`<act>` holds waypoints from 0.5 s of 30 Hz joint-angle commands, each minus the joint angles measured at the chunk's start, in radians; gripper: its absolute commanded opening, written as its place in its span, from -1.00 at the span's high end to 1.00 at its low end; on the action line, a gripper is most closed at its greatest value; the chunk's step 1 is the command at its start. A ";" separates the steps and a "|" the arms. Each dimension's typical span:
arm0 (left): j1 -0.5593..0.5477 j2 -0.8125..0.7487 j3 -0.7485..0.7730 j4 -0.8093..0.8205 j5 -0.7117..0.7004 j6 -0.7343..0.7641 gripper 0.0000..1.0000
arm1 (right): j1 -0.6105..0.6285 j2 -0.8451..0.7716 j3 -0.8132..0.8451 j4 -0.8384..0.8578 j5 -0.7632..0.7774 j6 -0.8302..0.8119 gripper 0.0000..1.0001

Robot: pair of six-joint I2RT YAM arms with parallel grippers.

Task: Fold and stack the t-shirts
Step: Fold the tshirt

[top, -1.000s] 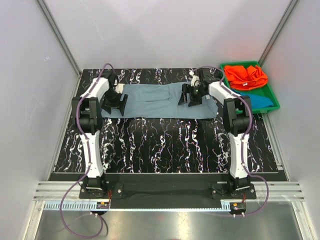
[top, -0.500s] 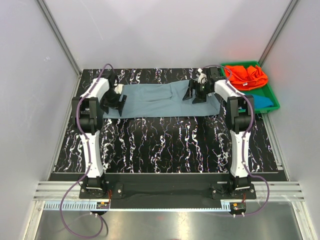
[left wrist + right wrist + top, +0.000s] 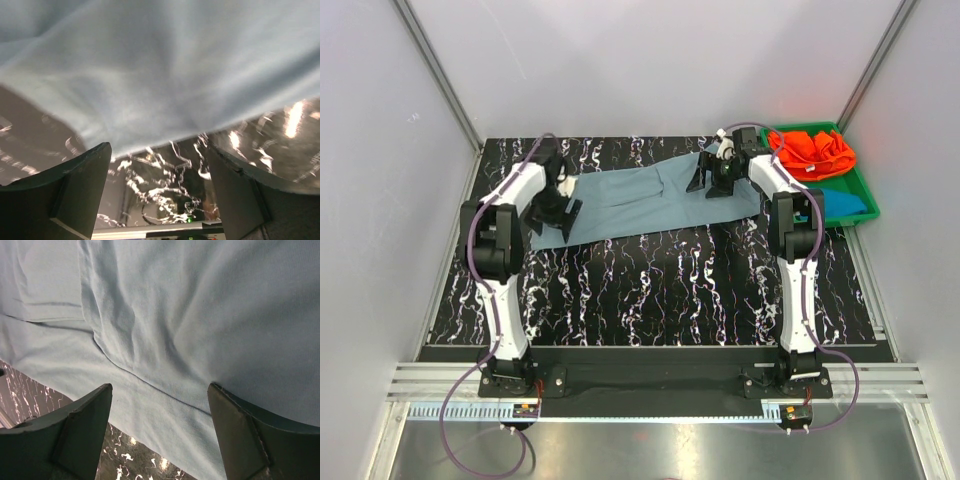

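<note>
Inside the green tray (image 3: 800, 127), orange t-shirt (image 3: 810, 152) partly hides teal t-shirt (image 3: 847, 203).

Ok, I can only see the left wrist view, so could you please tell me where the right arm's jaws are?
Observer: The right gripper is over the right end of the dusty grey-blue cloth t-shirt, jaws open, nothing between them.
Operator: Thanks; are other shirts waiting?
Observer: Yes, a crumpled bright orange cloth t-shirt lies in the green plastic tray, far right.
Operator: Anything else in there?
Observer: A teal-blue cloth t-shirt, at the tray's near end.
</note>
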 commanded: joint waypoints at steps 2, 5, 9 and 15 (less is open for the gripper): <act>-0.015 -0.126 0.206 -0.006 -0.051 0.038 -0.65 | -0.006 -0.076 0.017 0.009 0.078 -0.043 -0.71; -0.014 -0.088 0.331 0.004 -0.068 0.076 -0.68 | -0.007 -0.141 -0.001 0.018 0.098 -0.045 -0.71; -0.011 0.070 0.470 -0.017 -0.062 0.082 -0.67 | -0.007 -0.196 -0.036 0.018 0.100 -0.011 -0.72; -0.009 0.217 0.561 -0.005 -0.038 0.056 -0.66 | -0.009 -0.242 -0.135 0.015 0.073 0.049 -0.71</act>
